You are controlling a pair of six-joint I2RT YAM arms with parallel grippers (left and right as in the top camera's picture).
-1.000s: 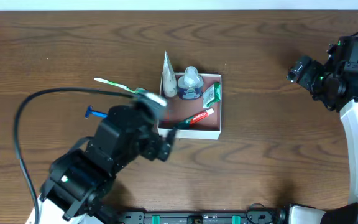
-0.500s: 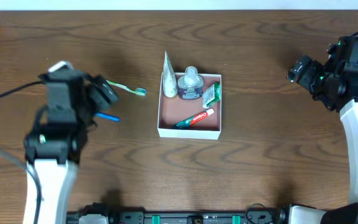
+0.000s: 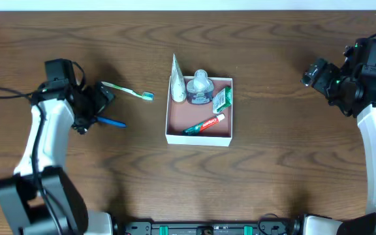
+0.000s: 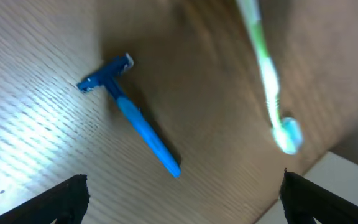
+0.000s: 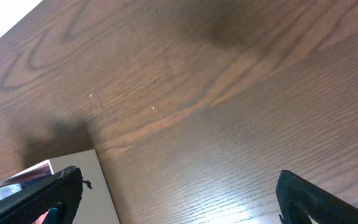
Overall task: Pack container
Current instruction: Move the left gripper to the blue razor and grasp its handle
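Observation:
The container (image 3: 198, 140), a shallow white box with a pink floor, sits mid-table. Inside it are a white tube (image 3: 177, 83), a small bottle (image 3: 200, 85), a green packet (image 3: 222, 98) and a red toothpaste tube (image 3: 205, 123). A green toothbrush (image 3: 126, 91) and a blue razor (image 3: 111, 121) lie on the table to its left. My left gripper (image 3: 98, 109) hangs open over them, holding nothing; its wrist view shows the razor (image 4: 132, 122), the toothbrush (image 4: 267, 78) and a container corner (image 4: 347, 183) ahead of the left gripper (image 4: 182, 199). My right gripper (image 3: 311, 74) is open and empty at the far right.
In the right wrist view the open right gripper (image 5: 179, 193) looks down on bare brown wood, with a white corner of the container (image 5: 89, 183) at lower left. The left arm's black cable (image 3: 5, 93) loops over the table's left side.
My left arm has swung from the container's left wall back to the left and now hangs over the razor and toothbrush. The right arm has not moved.

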